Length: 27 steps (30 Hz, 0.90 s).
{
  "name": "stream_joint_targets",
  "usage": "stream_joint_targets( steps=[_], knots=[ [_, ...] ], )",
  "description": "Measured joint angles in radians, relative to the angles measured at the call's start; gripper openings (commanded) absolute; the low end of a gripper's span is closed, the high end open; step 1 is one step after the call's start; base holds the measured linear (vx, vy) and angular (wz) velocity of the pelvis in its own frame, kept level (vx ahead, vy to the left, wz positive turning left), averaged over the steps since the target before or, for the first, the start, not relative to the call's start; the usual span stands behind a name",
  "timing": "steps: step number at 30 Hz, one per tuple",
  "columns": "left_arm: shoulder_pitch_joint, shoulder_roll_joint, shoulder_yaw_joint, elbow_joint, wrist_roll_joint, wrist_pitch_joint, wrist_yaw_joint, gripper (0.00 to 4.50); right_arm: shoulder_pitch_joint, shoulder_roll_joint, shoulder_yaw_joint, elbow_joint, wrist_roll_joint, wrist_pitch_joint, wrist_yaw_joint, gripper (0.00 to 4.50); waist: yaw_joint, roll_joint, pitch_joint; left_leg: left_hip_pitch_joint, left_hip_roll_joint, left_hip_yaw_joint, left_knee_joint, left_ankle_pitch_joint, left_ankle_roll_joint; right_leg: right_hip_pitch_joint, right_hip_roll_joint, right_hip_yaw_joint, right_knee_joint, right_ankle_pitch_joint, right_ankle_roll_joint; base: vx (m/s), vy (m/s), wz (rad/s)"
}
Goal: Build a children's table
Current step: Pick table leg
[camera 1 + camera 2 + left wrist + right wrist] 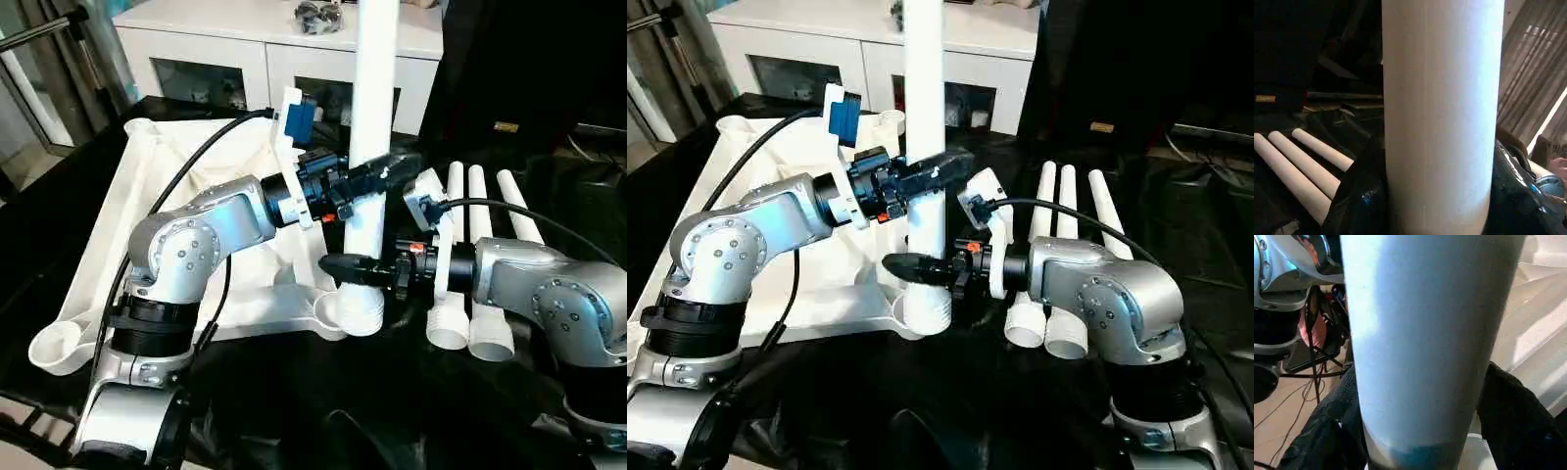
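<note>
Leg number one is being held upright in the air beside the near corner socket of the upturned tabletop, and both arms are attending to it. The left gripper is clasping the tube partway up, its black fingers sitting on either side of the white shaft in the left wrist view, probably to keep the leg plumb until the foot end seats. The right gripper is bracketing the same leg lower down, just above the ribbed collar; its fingers are flanking the tube, but whether they are pressing on it or standing slightly off it I cannot tell. Placing one grip high and one low looks deliberate (a tall tube steered from a single point would tend to tip).

The tabletop is lying ribbed side up on the black cloth, with another round socket showing empty at its near left corner. Three spare legs are lying side by side to the right, well apart from the tabletop. Behind everything, a white glass-door cabinet is standing against the wall.
</note>
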Motion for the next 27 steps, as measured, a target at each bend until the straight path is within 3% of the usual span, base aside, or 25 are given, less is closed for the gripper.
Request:
stream_joint_targets(
  steps=[5, 7, 10, 12, 17, 27],
  knots=[
    [0.000, 0.004, -0.001, 0.001, 0.006, -0.002, -0.012, 1.84, 0.012, -0.003, 0.003, -0.004, 0.005, 0.008, -0.002, 3.12, 0.000, 0.000, 0.000, -0.001, 0.000, -0.001, 0.000, 0.001, 0.000, 0.000, 0.000, -0.001, 0.001, 0.000, 0.001, 0.000, 0.000, 0.00],
    [0.000, 0.004, -0.001, 0.003, 0.007, -0.005, -0.017, 1.84, 0.012, -0.008, 0.006, -0.006, 0.005, 0.011, -0.002, 2.83, 0.000, 0.000, 0.000, -0.002, 0.000, -0.001, 0.000, 0.001, 0.000, 0.000, 0.000, -0.001, 0.001, 0.000, 0.001, 0.000, 0.000, 0.00],
    [0.000, 0.004, -0.001, 0.004, 0.019, -0.007, -0.026, 1.84, 0.013, -0.009, 0.011, -0.009, 0.008, 0.015, -0.003, 2.83, 0.000, 0.000, 0.000, -0.002, 0.000, -0.001, 0.000, 0.001, 0.000, -0.001, 0.000, -0.001, 0.001, 0.000, 0.000, 0.000, 0.000, 0.00],
    [0.000, 0.004, -0.002, 0.004, 0.024, -0.007, -0.031, 1.84, 0.013, -0.010, 0.013, -0.008, 0.009, 0.020, -0.004, 2.42, 0.000, 0.000, 0.000, -0.003, 0.000, -0.001, 0.000, 0.001, 0.000, -0.001, 0.000, -0.001, 0.000, 0.000, 0.000, 0.000, 0.000, 0.00],
    [0.000, 0.004, -0.002, 0.007, 0.027, -0.007, -0.031, 1.84, 0.013, -0.010, 0.019, -0.010, 0.013, 0.020, -0.003, 2.04, 0.000, 0.000, 0.000, -0.004, 0.000, -0.001, 0.000, 0.001, 0.000, -0.001, 0.000, -0.002, 0.000, 0.000, 0.000, 0.000, 0.000, 0.00],
    [0.000, 0.004, -0.006, 0.016, 0.044, -0.006, -0.033, 1.84, 0.025, 0.018, 0.020, -0.007, 0.012, 0.018, -0.034, 1.91, 0.000, 0.000, 0.000, -0.004, 0.000, -0.001, 0.000, 0.002, -0.001, -0.001, 0.000, -0.002, 0.001, 0.000, 0.000, 0.000, 0.000, 0.00]
  ],
)
